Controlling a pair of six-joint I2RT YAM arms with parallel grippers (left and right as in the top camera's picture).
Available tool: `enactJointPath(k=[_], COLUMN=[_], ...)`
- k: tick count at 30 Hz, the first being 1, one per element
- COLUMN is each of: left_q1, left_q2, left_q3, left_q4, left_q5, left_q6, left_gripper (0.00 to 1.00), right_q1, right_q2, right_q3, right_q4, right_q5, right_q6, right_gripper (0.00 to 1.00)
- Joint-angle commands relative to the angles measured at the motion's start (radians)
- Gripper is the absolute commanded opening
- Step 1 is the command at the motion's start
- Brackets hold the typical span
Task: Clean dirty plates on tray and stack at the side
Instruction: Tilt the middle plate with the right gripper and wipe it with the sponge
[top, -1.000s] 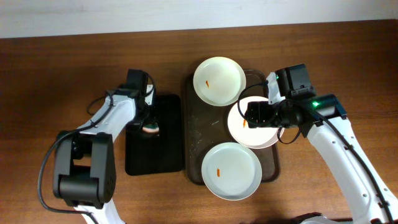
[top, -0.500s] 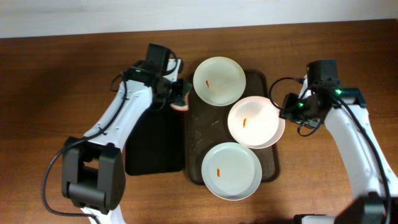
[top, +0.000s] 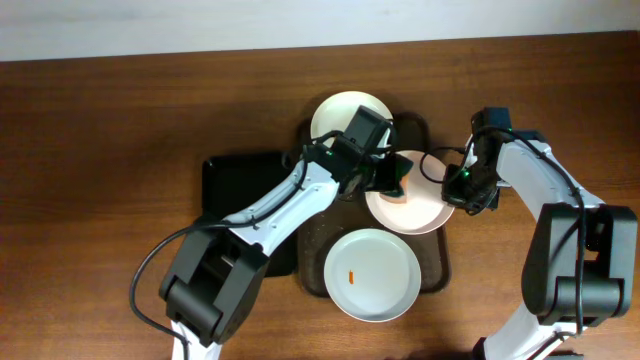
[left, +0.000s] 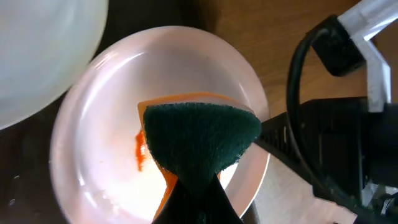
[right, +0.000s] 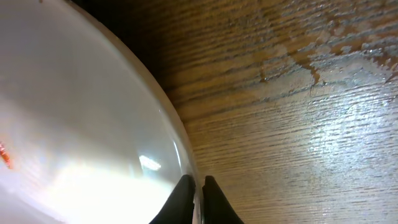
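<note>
Wiping step: the left end effector (left: 194, 198), clamped on the sponge (left: 199, 134), is over the middle plate (left: 99, 118) at the right edge of the tray (top: 434, 252), its rim pinched by the right end effector (right: 198, 194); next, probably, press down and rub across the orange smear (left: 140, 152).

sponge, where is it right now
Overhead, the sponge is pinched in the left gripper right of centre, over the middle plate on the tray's right side, whose right rim the right gripper grips.
</note>
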Motion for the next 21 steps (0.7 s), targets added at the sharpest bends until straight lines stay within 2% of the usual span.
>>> enactJointPath(k=[1,3,8,9,11,13,14,16,18,21], left_q1=[-0.043,-0.047,-0.039,-0.024,-0.021,-0.038,-0.059,-0.090,-0.110,-0.112], left_q2=[0.089,0.142,0.224,0.230,0.230,0.230,0.230,0.230,0.230,0.229], left_q3=[0.018,0.018,0.018,0.018,0.026,0.072,0.119,0.148,0.155,0.270], left_q4=[0.069,0.134,0.122,0.079,-0.018,-0.121,-0.211,-0.261,-0.288,-0.425], left_q5=[0.025,0.027,-0.019,-0.081,-0.243,-0.383,-0.549,-0.707,-0.819,-0.837], left_q6=[-0.021,-0.021,0.021,0.027,0.137,0.187,0.227,0.291,0.291,0.279], left_gripper=[0.00,0.00,0.00,0.00,0.00,0.00,0.00,0.00,0.00,0.00], right_q1=[-0.007,-0.007,-0.007,-0.007,-0.007,-0.007,-0.007,-0.007,-0.007,-0.007], right_q2=[0.002,0.002,0.002,0.002,0.002,0.002,0.002,0.002,0.002,0.002], right_q3=[-0.005,-0.005,-0.005,-0.005,-0.005,-0.005,-0.005,-0.005,-0.005,-0.005], right_q4=[-0.014,-0.019,-0.025,-0.027,-0.030,-0.033,-0.034,-0.038,-0.042,-0.045], right_q5=[0.016,0.015,0.012,0.011,0.012,0.012,0.012,0.012,0.012,0.012], right_q6=[0.004,0.005,0.005,0.005,0.005,0.005,0.005,0.005,0.005,0.005], right_gripper=[0.08,0.08,0.06,0.04,0.04,0.04,0.04,0.04,0.04,0.04])
